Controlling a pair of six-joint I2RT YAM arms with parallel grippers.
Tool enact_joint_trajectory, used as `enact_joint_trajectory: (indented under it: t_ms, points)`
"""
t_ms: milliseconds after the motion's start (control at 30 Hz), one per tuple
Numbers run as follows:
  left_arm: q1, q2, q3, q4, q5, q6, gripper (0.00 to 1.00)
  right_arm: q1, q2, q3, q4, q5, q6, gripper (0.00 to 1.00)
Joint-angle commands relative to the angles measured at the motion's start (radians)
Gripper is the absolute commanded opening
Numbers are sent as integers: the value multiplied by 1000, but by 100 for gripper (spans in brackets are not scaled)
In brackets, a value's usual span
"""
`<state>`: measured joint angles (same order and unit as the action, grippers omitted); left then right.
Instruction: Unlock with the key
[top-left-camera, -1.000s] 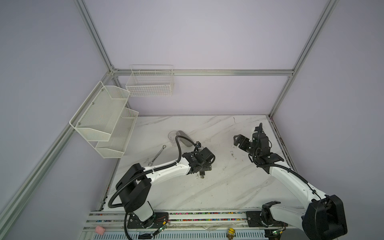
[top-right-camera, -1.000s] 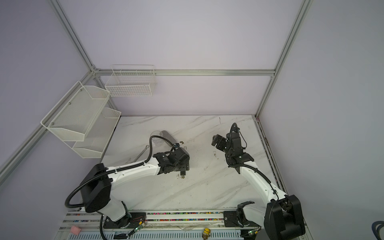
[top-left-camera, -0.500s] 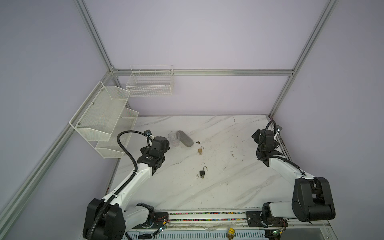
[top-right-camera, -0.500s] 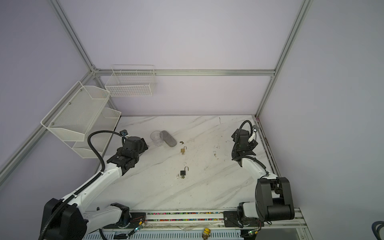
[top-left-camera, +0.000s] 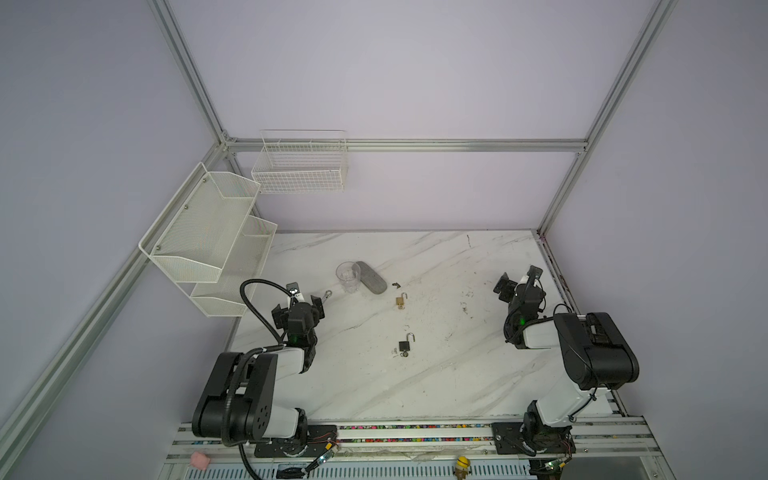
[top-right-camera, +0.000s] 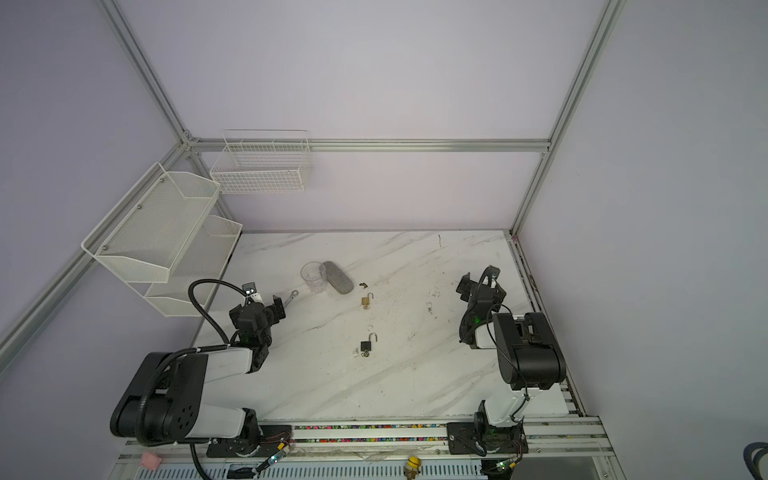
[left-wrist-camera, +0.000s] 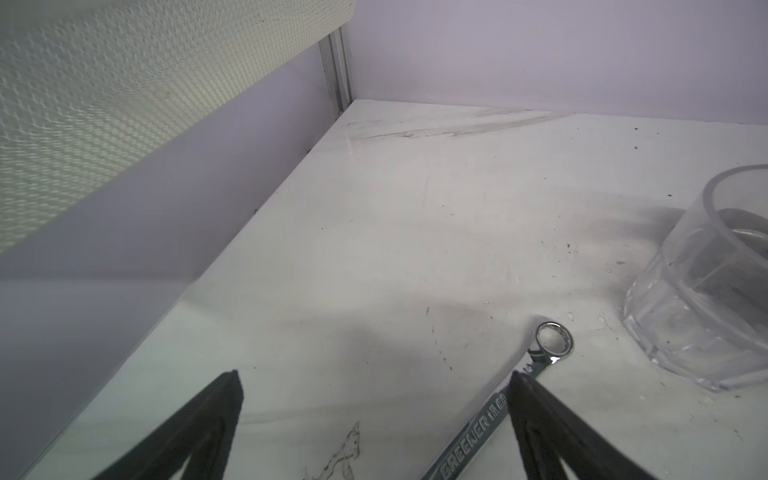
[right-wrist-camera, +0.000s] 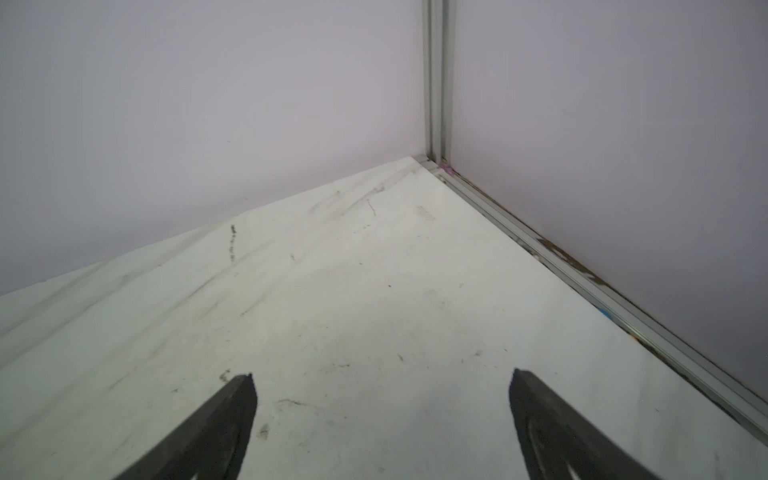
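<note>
Jaws on our left gripper (left-wrist-camera: 374, 376) and right gripper (right-wrist-camera: 382, 380) are standing spread, empty. We are seeing a small black padlock (top-left-camera: 404, 345) lying open-shackled.

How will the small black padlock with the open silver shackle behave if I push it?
The small black padlock lies flat on the white marble tabletop, so it would probably slide, not roll or tip. Its open silver shackle may swing, so a grip there looks unreliable. What looks like a key at its base could snag or pull out.
</note>
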<state>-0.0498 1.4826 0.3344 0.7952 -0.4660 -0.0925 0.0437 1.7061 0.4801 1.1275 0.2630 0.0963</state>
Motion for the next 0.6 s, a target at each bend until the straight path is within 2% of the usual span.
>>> enact_joint_trajectory:
  t_ms: [0,67,100,200,333,567]
  points:
    - [11,127,-52,409,107,92,100,-4,89,-52,357,-166,-98,97]
    - [11,82,7,207,93,48,100,0,53,-15,211,-136,-97,97]
    - [14,75,71,68,63,22,100,12,78,-28,284,-120,-109,97]
    - [18,111,24,236,70,57,100,36,66,-3,220,-117,-139,97]
    - [18,81,46,139,71,35,100,36,76,-7,239,-165,-151,97]
    - [18,95,33,188,75,52,100,36,82,6,218,-168,-150,97]
